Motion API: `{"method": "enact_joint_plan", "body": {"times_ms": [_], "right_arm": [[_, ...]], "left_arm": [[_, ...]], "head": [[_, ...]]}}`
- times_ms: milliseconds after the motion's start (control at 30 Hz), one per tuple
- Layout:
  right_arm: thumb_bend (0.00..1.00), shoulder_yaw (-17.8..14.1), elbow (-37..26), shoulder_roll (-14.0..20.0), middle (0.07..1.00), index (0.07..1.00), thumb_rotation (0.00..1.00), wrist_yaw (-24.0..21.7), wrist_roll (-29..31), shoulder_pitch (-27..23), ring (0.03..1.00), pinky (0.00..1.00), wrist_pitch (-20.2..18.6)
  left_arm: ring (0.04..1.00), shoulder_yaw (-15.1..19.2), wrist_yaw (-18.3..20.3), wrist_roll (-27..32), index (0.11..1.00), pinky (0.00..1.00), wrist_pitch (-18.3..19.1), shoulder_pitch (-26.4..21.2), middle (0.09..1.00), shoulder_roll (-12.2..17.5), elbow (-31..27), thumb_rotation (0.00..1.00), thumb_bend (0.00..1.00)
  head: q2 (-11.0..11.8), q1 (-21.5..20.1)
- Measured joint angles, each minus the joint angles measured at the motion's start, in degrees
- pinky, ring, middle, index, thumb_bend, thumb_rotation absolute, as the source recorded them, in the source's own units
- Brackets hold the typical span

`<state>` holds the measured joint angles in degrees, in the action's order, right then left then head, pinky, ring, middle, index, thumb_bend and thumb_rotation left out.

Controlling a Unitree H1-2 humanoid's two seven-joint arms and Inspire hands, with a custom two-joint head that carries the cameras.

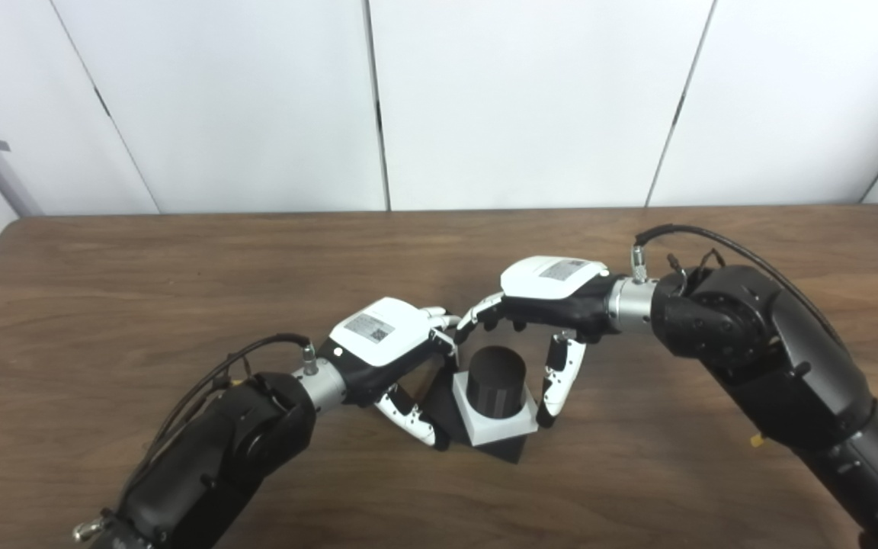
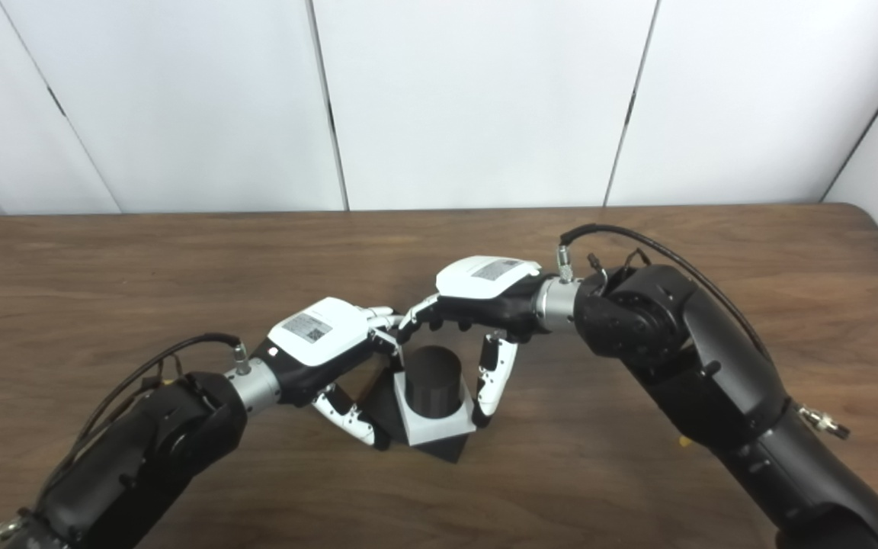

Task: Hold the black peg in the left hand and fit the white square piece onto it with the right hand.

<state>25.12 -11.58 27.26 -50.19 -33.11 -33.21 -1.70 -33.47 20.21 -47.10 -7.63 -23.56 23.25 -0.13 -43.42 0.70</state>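
The black peg [image 1: 497, 379] stands upright on its black square base, near the middle of the table. The white square piece [image 1: 494, 427] sits around the peg, low down on the base. My left hand [image 1: 387, 341] is shut on the peg's base from the left, thumb along the near edge and fingers [image 1: 445, 329] behind. My right hand [image 1: 553, 293] reaches over from the right. Its thumb [image 1: 557, 385] presses the white piece's right corner and its fingers [image 1: 477, 313] curl down behind the peg. The contact at the back is hidden.
The brown wooden table [image 1: 142, 290] stretches wide on both sides of the hands, with white wall panels [image 1: 515, 99] behind its far edge. A small yellow bit [image 1: 755, 440] peeks out beside my right forearm.
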Motion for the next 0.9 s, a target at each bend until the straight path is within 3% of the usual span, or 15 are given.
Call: {"method": "enact_joint_plan", "body": {"times_ms": [300, 433, 567, 700, 900], "right_arm": [[0.88, -2.9, -0.2, 1.7, 0.844, 0.806, 0.18, 0.3, 0.2, 0.5, 0.796, 0.65, -0.4], [0.85, -5.5, -0.6, 2.0, 0.806, 0.750, 0.13, 1.6, 0.1, 1.7, 0.760, 0.62, -0.7], [0.77, -10.7, -0.9, 2.0, 0.758, 0.696, 0.07, 7.9, -0.2, 4.8, 0.710, 0.58, -0.5], [0.71, -15.9, -1.9, 1.4, 0.765, 0.699, 0.08, 15.5, -1.1, 8.9, 0.711, 0.57, -1.4], [0.72, -22.6, -3.9, -3.8, 0.753, 0.701, 0.01, 24.9, 0.4, 15.6, 0.712, 0.59, -4.6]], "left_arm": [[0.920, 0.1, 0.0, 0.0, 0.490, 0.86, 0.0, 0.0, 0.907, 0.0, 0.0, 0.08, 0.52], [0.925, 0.1, 0.0, 0.0, 0.491, 0.86, 0.0, 0.1, 0.911, 0.0, 0.0, 0.08, 0.52], [0.921, 0.1, 0.0, 0.0, 0.491, 0.86, 0.0, 0.1, 0.909, 0.0, -0.1, 0.08, 0.52], [0.914, 0.2, 0.0, 0.0, 0.491, 0.85, 0.0, 0.2, 0.905, 0.2, -0.1, 0.08, 0.52], [0.917, 0.2, 0.0, 0.0, 0.491, 0.86, -0.1, 0.2, 0.908, 0.2, -0.1, 0.08, 0.52]], "head": [[0.2, -0.4], [0.4, -0.7], [0.4, -0.6], [0.4, -0.8], [0.4, -1.3]]}}
